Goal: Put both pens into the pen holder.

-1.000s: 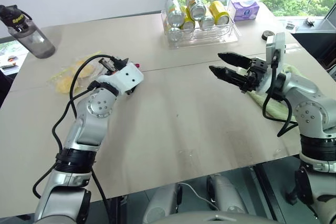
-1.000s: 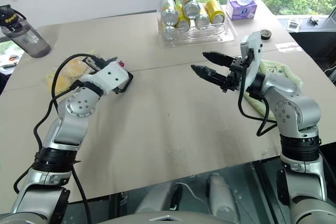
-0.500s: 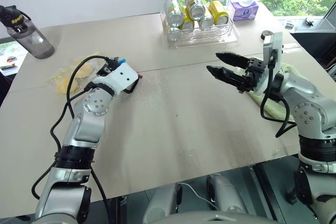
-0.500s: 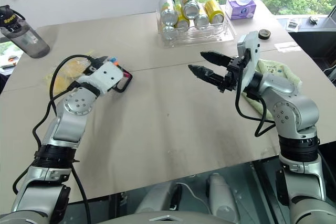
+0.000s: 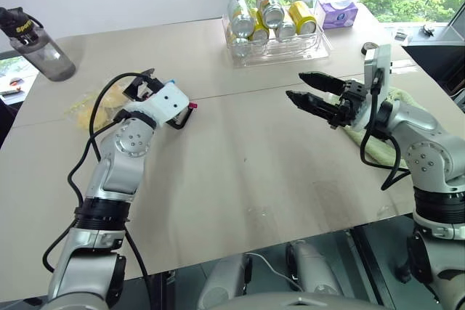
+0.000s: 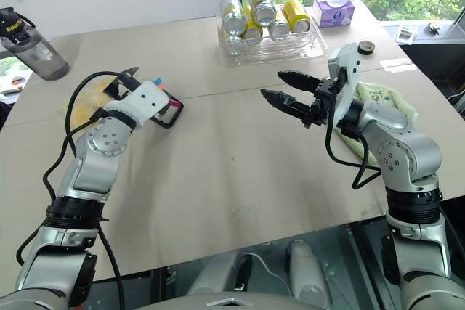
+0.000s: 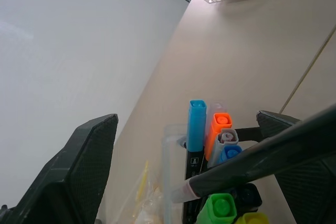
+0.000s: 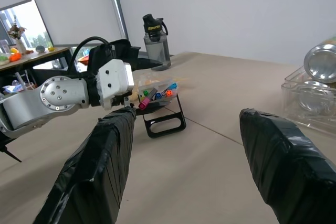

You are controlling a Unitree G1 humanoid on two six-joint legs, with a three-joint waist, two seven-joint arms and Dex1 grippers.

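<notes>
The pen holder (image 8: 160, 92), a see-through box on a black frame, stands on the table's left side with green, orange and yellow markers in it. A blue pen (image 7: 197, 124) stands upright inside it. The black pen (image 7: 257, 156) leans slanted across the holder's opening, and its pink end (image 5: 193, 106) pokes out past the rim. My left gripper (image 7: 187, 119) is level just behind the holder, its two fingers spread wide on either side and holding nothing. Above the table's right side my right gripper (image 5: 311, 96) hangs open and empty, pointing towards the holder.
A clear tray of drink cans (image 5: 276, 43) stands at the back centre, with a purple tissue pack (image 5: 338, 12) to its right. A dark water bottle (image 5: 35, 43) is at the far left. A yellow bag (image 5: 91, 105) lies beside the holder. A yellow-green cloth (image 5: 378, 149) lies under my right arm.
My left gripper has gone from shut to wide open, letting go of the pink-ended pen, which now rests across the holder. The right arm has not moved.
</notes>
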